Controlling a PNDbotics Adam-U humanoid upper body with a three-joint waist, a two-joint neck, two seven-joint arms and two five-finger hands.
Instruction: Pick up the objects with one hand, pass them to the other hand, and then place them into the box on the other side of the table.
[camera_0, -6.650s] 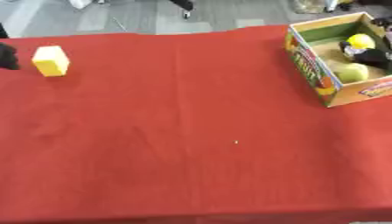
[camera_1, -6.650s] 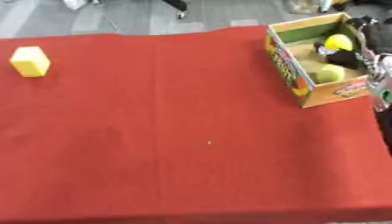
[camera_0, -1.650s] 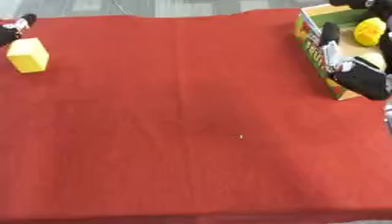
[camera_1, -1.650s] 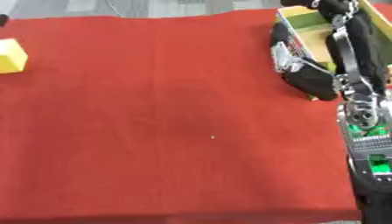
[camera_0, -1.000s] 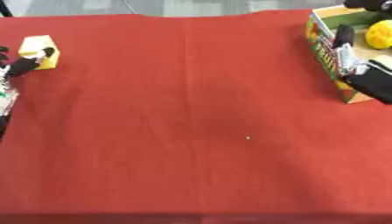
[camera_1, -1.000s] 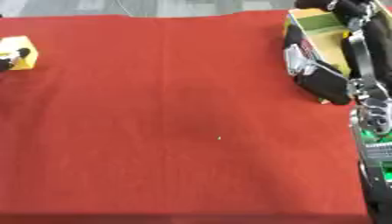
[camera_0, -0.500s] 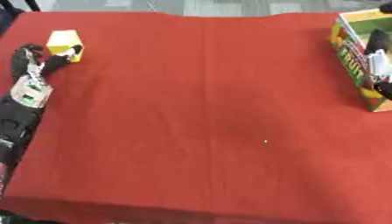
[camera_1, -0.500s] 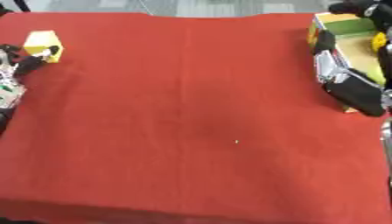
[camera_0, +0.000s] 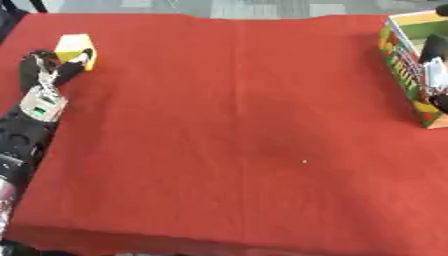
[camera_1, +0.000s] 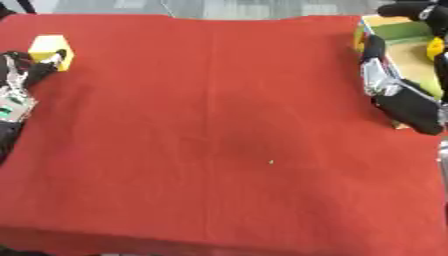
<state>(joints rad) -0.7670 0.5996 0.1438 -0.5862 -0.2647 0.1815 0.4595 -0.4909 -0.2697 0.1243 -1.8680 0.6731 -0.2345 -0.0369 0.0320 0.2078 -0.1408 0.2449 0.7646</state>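
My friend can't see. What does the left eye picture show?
The left robot hand reaches a yellow block at the far left of a red tablecloth. A colourful cardboard box sits at the right edge.

The left hand (camera_0: 45, 70) reaches forward along the left edge, fingers loosely spread; the right hand (camera_1: 398, 95) hovers at the right edge, fingers relaxed.

I can read one word. The box (camera_0: 404, 75) by my right hand (camera_1: 394, 95) carries coloured print, including 'FRUIT'.
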